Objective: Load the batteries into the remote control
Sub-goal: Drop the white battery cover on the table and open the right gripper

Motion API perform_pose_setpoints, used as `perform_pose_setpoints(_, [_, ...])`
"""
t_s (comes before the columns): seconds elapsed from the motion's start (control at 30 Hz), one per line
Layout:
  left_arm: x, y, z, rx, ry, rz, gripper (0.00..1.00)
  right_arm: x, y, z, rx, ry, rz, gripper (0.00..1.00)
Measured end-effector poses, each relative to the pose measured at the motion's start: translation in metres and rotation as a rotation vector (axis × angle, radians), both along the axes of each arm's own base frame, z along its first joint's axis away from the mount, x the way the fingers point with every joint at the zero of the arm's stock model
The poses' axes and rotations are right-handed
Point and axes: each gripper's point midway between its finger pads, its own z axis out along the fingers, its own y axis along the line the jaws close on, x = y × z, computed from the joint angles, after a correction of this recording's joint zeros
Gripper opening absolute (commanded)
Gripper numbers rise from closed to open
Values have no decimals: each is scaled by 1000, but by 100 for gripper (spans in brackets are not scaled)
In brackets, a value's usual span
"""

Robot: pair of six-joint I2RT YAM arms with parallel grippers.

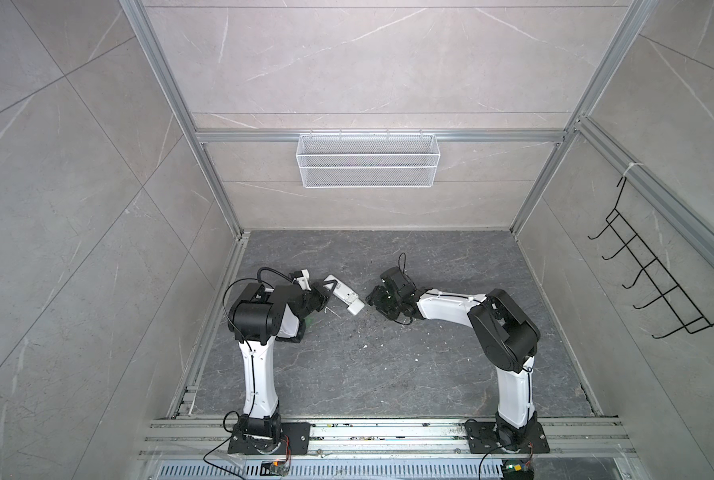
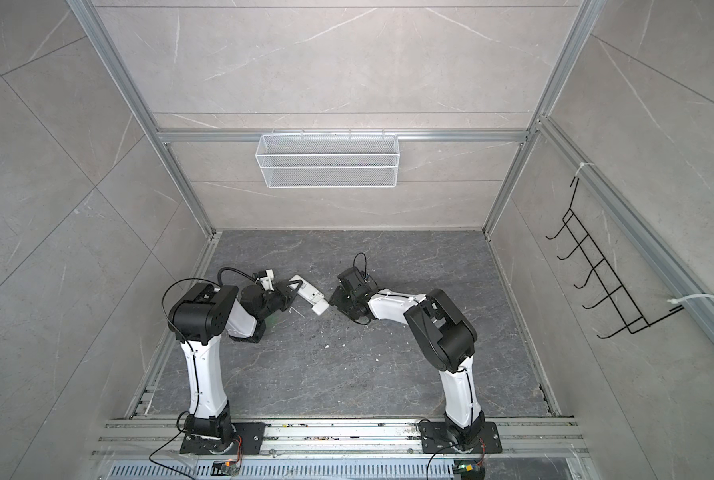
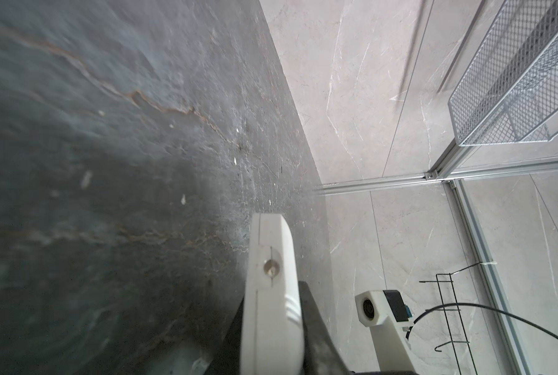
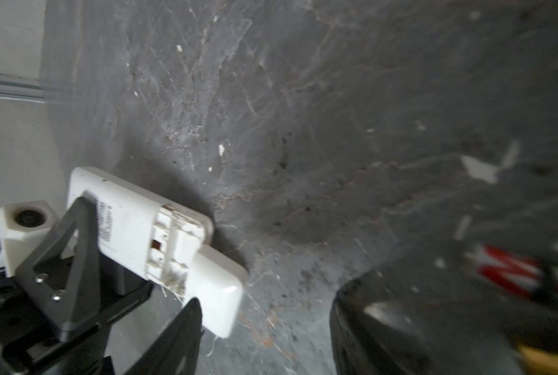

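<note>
The remote control (image 1: 347, 296) (image 2: 311, 296) is a white oblong handset, held a little over the dark floor at the left of the middle. My left gripper (image 1: 331, 291) (image 2: 295, 289) is shut on its far half, and in the left wrist view the remote control (image 3: 271, 266) stands edge-on between the black fingers (image 3: 316, 324). In the right wrist view its back (image 4: 131, 227) faces up, with the battery bay (image 4: 170, 246) uncovered and the cover (image 4: 219, 285) slid toward the near end. My right gripper (image 1: 371, 300) (image 4: 271, 331) is open just beside that end, holding nothing. The batteries show, blurred, at the right edge of the right wrist view.
A white wire-mesh basket (image 1: 368, 160) hangs on the back wall. A black hook rack (image 1: 658, 266) sticks out from the right wall. White specks (image 1: 363, 347) and a thin white wire (image 1: 332, 311) lie on the floor near the remote.
</note>
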Motion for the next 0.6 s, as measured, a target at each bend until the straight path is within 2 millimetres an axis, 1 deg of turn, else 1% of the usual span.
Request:
perform_pose_setpoints(0.1, [6, 19, 13, 6, -26, 29, 0, -5, -8, 4, -60, -2, 34, 64])
perform_pose_setpoints(0.2, [10, 34, 27, 33, -56, 52, 0, -8, -11, 10, -89, -14, 62, 64])
perform_pose_setpoints(0.33, [10, 32, 39, 85, -82, 28, 0, -12, -12, 18, -106, -24, 93, 64])
perform_pose_setpoints(0.4, [10, 32, 38, 107, -88, 18, 0, -14, -12, 18, -111, -25, 104, 64])
perform_pose_setpoints(0.53, [8, 32, 28, 115, -62, 11, 0, -19, -8, 17, -124, -27, 132, 64])
perform_pose_setpoints(0.6, [8, 33, 28, 113, -62, 8, 0, -22, -6, 19, -128, -33, 147, 63])
